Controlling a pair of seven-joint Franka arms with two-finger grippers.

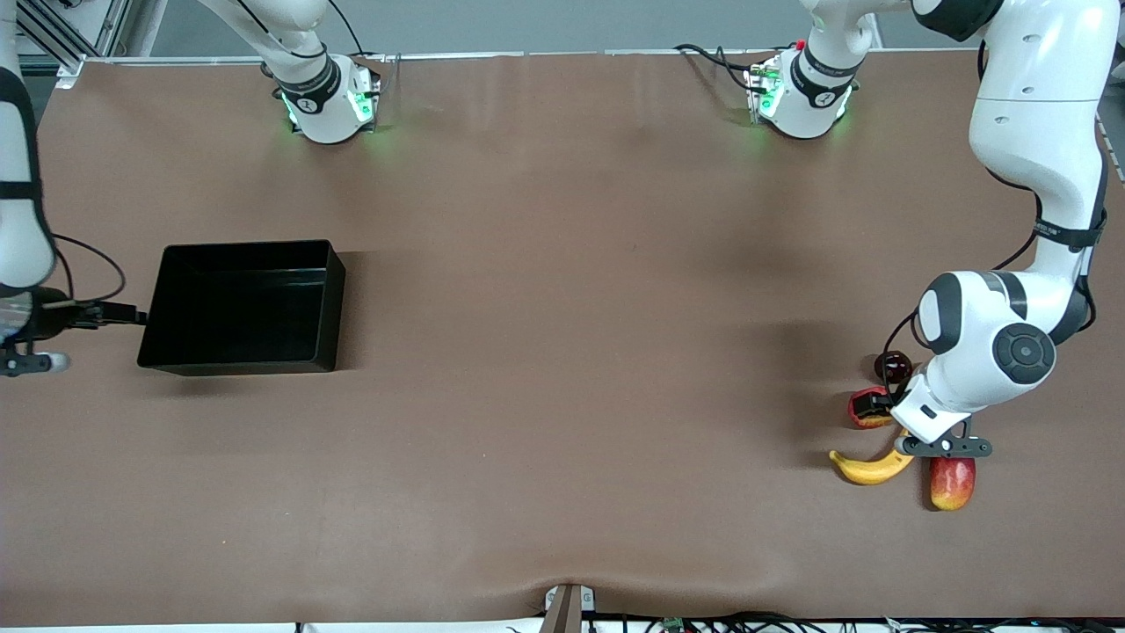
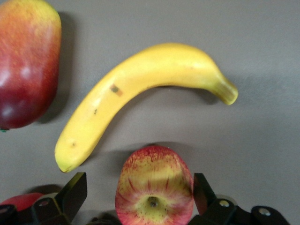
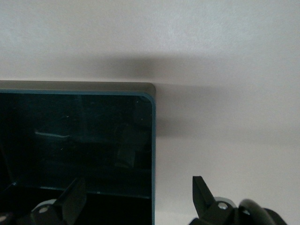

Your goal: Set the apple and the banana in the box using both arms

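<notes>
Brown table (image 1: 562,352): box (image 1: 327,303), banana (image 1: 866,470), apple (image 1: 866,420), mango (image 1: 953,483).

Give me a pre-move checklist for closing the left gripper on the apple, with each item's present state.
1. Left gripper open: ok.
2. Apple between its fingers: ok.
3. Banana outside the fingers: ok.
4. Mango-like fruit apart from the apple: ok.
5. Box empty, ready to receive: ok.
6. Right gripper open, moving at the box's edge: ok.
</notes>
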